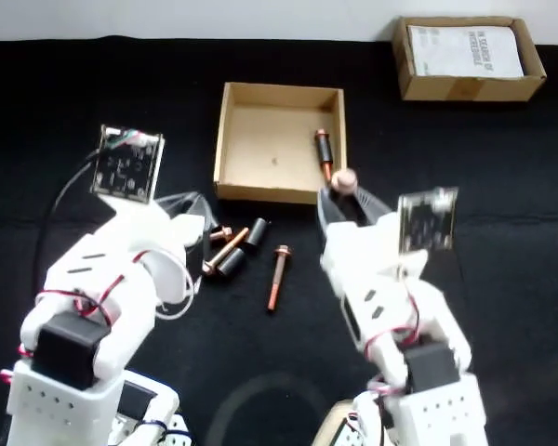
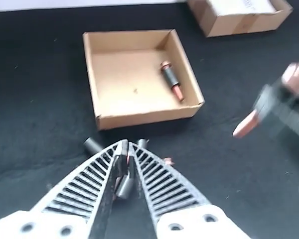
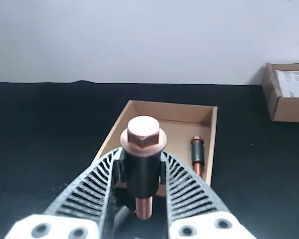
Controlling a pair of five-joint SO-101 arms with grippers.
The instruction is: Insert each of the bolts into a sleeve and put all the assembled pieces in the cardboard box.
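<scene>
1 assembled piece (image 1: 324, 153) lies in the cardboard box (image 1: 222, 130).

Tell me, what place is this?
Probably a robotics lab workbench: a white left robot arm and a white right robot arm at a black table, the right tool gripping a copper-coloured bolt in a dark sleeve beside an open brown cardboard box.

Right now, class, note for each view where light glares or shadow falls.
High view: the white sheet in the far box glares brightest. Left wrist view: inside the cardboard box light is even, no hard shadow. Right wrist view: the head of the sleeved bolt catches a highlight.
</scene>
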